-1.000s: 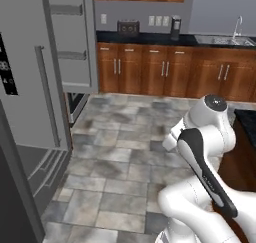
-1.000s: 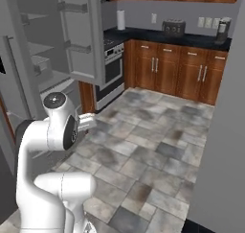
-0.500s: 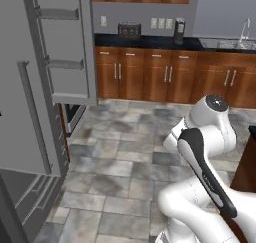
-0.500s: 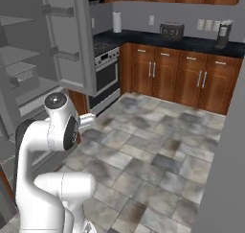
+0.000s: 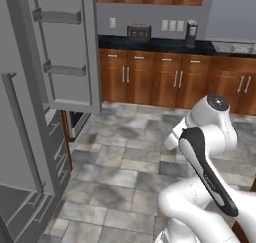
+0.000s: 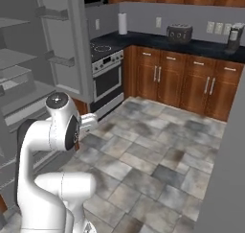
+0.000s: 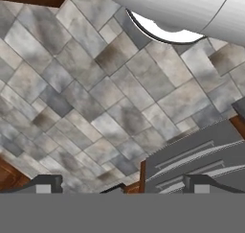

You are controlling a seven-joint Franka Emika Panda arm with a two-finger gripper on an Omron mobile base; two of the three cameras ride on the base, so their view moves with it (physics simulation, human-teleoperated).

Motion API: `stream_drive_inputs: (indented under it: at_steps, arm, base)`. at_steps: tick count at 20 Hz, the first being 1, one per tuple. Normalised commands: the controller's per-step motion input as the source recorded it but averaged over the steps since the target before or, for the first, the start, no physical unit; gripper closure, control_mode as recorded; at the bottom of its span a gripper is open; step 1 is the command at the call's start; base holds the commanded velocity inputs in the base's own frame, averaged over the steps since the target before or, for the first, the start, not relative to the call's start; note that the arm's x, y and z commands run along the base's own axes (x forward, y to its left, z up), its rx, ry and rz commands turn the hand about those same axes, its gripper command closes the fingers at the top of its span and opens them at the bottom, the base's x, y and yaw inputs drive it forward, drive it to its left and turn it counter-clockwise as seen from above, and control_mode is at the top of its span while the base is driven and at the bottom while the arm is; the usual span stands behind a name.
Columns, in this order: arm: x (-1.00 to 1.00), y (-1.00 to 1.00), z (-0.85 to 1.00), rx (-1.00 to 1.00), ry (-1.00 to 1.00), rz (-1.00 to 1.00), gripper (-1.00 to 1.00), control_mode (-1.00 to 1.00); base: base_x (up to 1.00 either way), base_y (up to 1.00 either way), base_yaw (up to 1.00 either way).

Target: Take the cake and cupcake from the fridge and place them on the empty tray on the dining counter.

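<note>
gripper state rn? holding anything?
Gripper: open, jaws wide apart, nothing between them; it points down at the tiled floor.

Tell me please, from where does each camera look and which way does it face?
Left base view: behind the arm's left, facing the open fridge door, cabinets, toaster; arm lower right.
Right base view: behind its right, facing fridge shelves, stove, toaster; arm lower left.
Hand view: on the hand, facing the tiled floor; open gripper tips below.
Both base views share fridge and toaster.
</note>
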Motion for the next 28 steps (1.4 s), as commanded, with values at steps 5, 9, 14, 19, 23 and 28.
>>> stream_drive_inputs:
  at_steps: [5, 9, 14, 19, 23, 28]
  arm:
    - [0.00, 0.00, 0.00, 0.00, 0.00, 0.00, -1.00, 1.00]
    - [0.00, 0.00, 0.00, 0.00, 0.00, 0.00, -1.00, 1.00]
    - [0.00, 0.00, 0.00, 0.00, 0.00, 0.00, -1.00, 1.00]
    - [0.00, 0.00, 0.00, 0.00, 0.00, 0.00, -1.00, 1.00]
    - [0.00, 0.00, 0.00, 0.00, 0.00, 0.00, -1.00, 1.00]
    - [0.00, 0.00, 0.00, 0.00, 0.00, 0.00, -1.00, 1.00]
  base:
    - [0.34, 0.00, 0.26]
    - [0.34, 0.00, 0.26]
    - [0.41, 0.00, 0.26]
    - [0.59, 0.00, 0.23]
    - [0.63, 0.00, 0.20]
    - [0.57, 0.00, 0.21]
